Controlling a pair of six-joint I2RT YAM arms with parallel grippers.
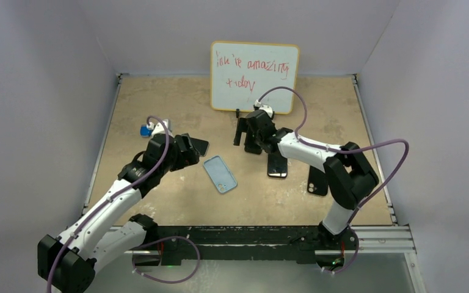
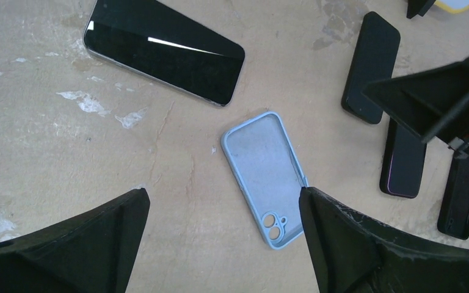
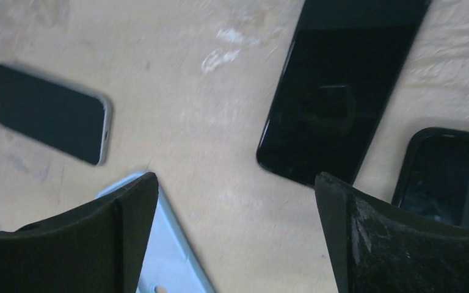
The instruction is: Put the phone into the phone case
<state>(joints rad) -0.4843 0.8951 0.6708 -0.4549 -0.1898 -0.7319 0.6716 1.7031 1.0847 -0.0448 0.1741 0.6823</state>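
The light blue phone case (image 1: pixel 220 174) lies open side up mid-table, and also shows in the left wrist view (image 2: pixel 262 177) and the right wrist view (image 3: pixel 171 262). The phone (image 1: pixel 276 165), black with a thin reddish rim (image 2: pixel 403 160), lies flat to the right of the case. My left gripper (image 1: pixel 186 149) is open and empty, hovering above and left of the case (image 2: pixel 221 192). My right gripper (image 1: pixel 247 131) is open and empty, hovering between the case and the phone, a little farther back (image 3: pixel 237 177).
A silver-rimmed black phone (image 2: pixel 165 49) lies beside my left gripper. A black slab (image 2: pixel 371 67) lies under my right gripper, another dark one (image 1: pixel 317 180) to the phone's right. A whiteboard (image 1: pixel 254 76) stands at the back. A small blue cube (image 1: pixel 143 130) sits far left.
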